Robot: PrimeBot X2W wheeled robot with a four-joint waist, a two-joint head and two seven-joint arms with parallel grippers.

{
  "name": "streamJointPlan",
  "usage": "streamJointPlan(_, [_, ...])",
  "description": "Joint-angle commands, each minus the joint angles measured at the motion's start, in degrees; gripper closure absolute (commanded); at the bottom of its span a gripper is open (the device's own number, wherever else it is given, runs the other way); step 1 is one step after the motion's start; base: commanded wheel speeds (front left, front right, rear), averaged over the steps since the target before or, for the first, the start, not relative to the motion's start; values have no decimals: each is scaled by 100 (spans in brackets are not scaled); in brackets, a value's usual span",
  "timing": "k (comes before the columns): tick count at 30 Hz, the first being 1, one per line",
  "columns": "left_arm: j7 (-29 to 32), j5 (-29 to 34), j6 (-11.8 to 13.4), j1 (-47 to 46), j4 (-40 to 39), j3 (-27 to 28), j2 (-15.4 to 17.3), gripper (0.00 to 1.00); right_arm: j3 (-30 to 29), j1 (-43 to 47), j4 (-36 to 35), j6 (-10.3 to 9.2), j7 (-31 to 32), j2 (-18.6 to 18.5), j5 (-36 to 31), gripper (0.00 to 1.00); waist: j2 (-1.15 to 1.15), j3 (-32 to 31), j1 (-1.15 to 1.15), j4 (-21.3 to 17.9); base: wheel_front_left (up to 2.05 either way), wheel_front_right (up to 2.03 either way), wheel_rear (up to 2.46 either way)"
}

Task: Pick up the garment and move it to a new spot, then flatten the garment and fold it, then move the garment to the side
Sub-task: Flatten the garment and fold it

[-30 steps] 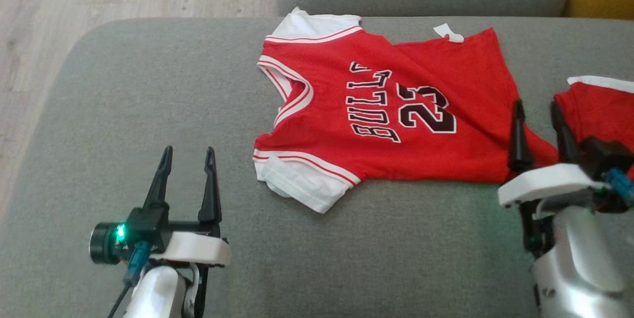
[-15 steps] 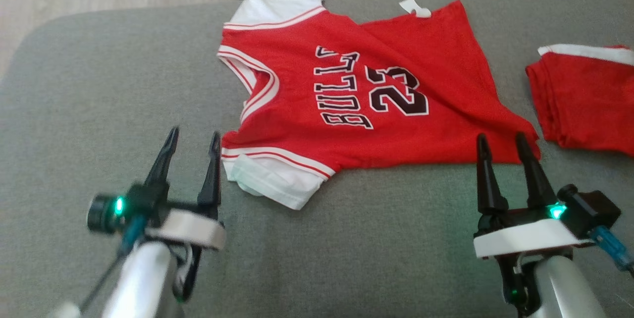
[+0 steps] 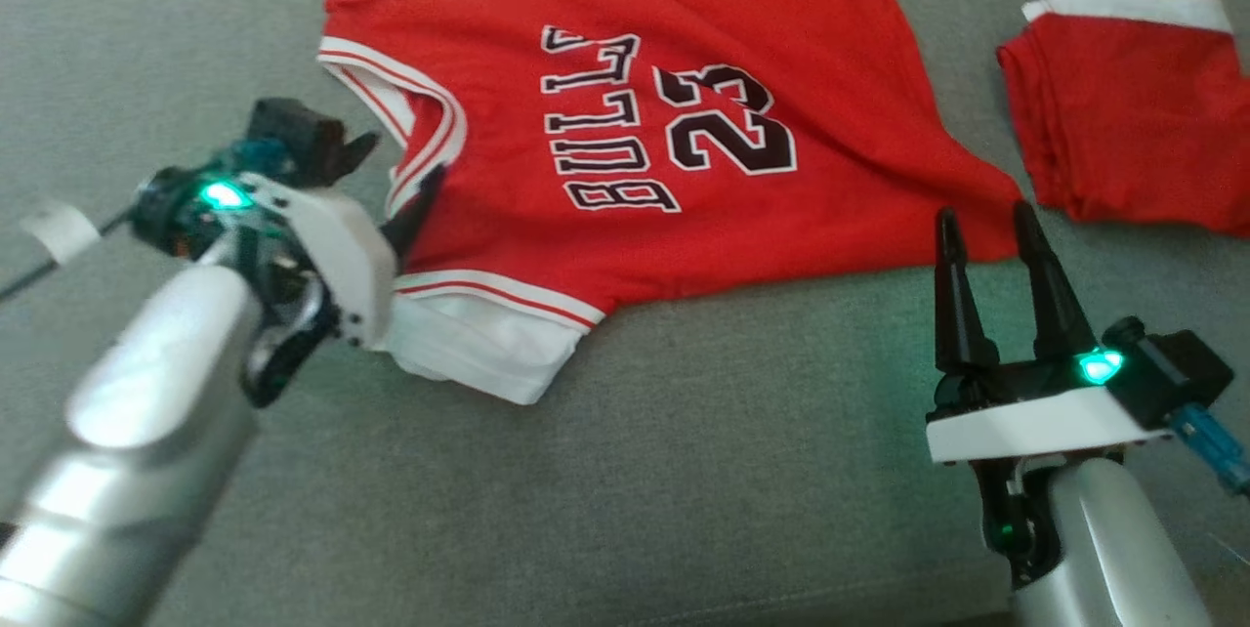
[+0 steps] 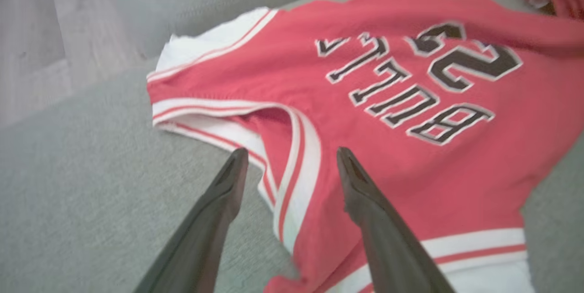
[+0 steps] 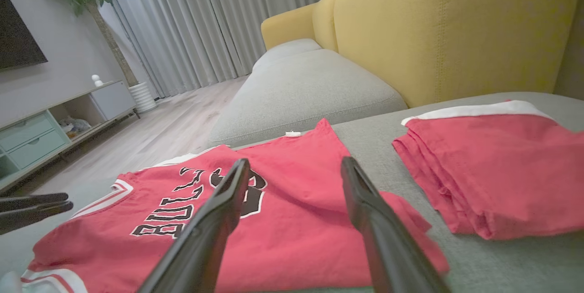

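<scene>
A red jersey (image 3: 684, 217) with white trim and "BULLS 23" lies spread flat on the grey sofa seat (image 3: 684, 471). My left gripper (image 3: 391, 180) is open and points right at the V-neck. In the left wrist view its fingers (image 4: 292, 156) straddle the striped neckline (image 4: 296, 160) of the jersey (image 4: 410, 156); whether they touch the cloth I cannot tell. My right gripper (image 3: 984, 217) is open, its tips at the jersey's near right hem corner. In the right wrist view it (image 5: 294, 163) hangs just over the red cloth (image 5: 283, 220).
A folded red garment with a white band (image 3: 1123, 109) lies to the right of the jersey (image 5: 492, 170). A yellow sofa back (image 5: 410, 23) and a grey cushion (image 5: 310, 87) stand behind. Wooden floor and a low cabinet (image 5: 45, 133) lie beyond.
The head camera has tilted down and closer. My left arm has swung right and turned, bringing its open fingers from the bare seat to the jersey's neckline. The right gripper stays open by the hem.
</scene>
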Motion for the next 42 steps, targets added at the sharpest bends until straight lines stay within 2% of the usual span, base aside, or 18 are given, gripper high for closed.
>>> streamJointPlan(1, [178, -184, 12, -341, -201, -3, 398, 0, 133, -188, -207, -4, -62, -19, 48, 0, 0, 120, -1, -137, 0, 0, 0])
streamJointPlan(3, [414, -406, 11, -461, -221, -333, 677, 0, 111, -221, -213, -4, -62, -19, 69, 0, 0, 173, -1, -196, 0, 0, 0])
streamJointPlan(6, [510, -557, 11, -610, -162, -638, 930, 0, 111, -237, -221, -4, -62, -19, 108, 0, 0, 234, -1, -272, 0, 0, 0])
streamJointPlan(13, [759, -942, 11, -748, 65, -1091, 1082, 0, 144, -253, -233, -4, -62, -19, 162, 0, 0, 331, -1, -405, 0, 0, 0])
streamJointPlan(14, [819, -989, 11, -784, 95, -1164, 1117, 43, 138, -265, -238, -4, -62, -19, 165, 0, 0, 352, -1, -425, 0, 0, 0])
streamJointPlan(15, [856, -1025, 11, -827, 122, -1230, 1152, 100, 130, -280, -245, -4, -62, -19, 168, 0, 0, 368, -1, -439, 0, 0, 0])
streamJointPlan(20, [466, -959, 39, -1165, 447, -1189, 1218, 100, 97, -344, -278, -4, -62, -19, 183, 0, 0, 427, -1, -468, 0, 0, 0])
streamJointPlan(32, [-1303, -372, 605, -2040, 1498, -848, 885, 100, 128, -419, -322, -4, -62, -19, 147, 0, 0, 491, -1, -386, 0, 0, 0])
streamJointPlan(33, [-1456, -325, 632, -2065, 1576, -856, 838, 72, 129, -413, -320, -4, -62, -19, 143, 0, 0, 484, -1, -366, 0, 0, 0])
streamJointPlan(34, [-1572, -325, 622, -2053, 1658, -858, 777, 0, 127, -408, -315, -4, -62, -19, 139, 0, 0, 475, -1, -348, 0, 0, 0])
streamJointPlan(38, [-1919, -328, 543, -1943, 1939, -907, 597, 0, 111, -391, -288, -4, -62, -19, 127, 0, 0, 403, -1, -218, 0, 0, 0])
streamJointPlan(42, [-2454, -311, 668, -1844, 2078, -853, 490, 0, 61, -362, -258, -4, -62, -19, 78, 0, 0, 239, -1, -31, 0, 0, 0])
